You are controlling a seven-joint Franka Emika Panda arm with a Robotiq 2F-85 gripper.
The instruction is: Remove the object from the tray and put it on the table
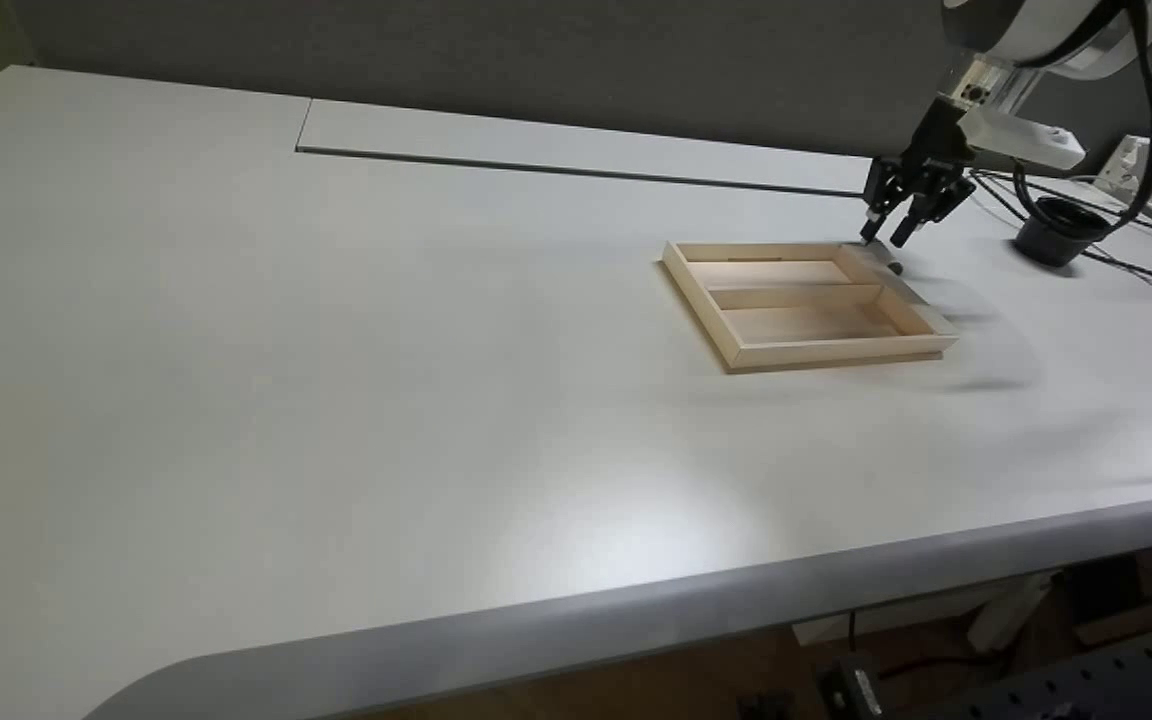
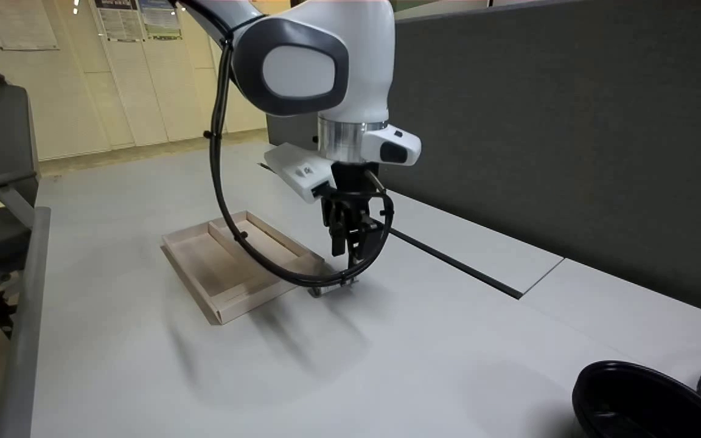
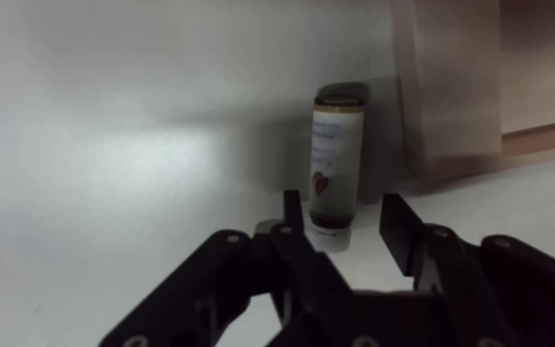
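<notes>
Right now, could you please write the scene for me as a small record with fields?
item: small labelled bottle, lying on the table
beside it: wooden tray with inner divider, a gap between them
gripper: open, straddling the bottle in the wrist view
task state: bottle out of the tray, on the table
also on table: black round container

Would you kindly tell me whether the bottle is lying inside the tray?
No, the wrist view shows the bottle on the table, outside the tray.

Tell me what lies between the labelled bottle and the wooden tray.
Only a narrow, shadowed strip of the table separates the labelled bottle from the wooden tray, as the wrist view shows.
</notes>
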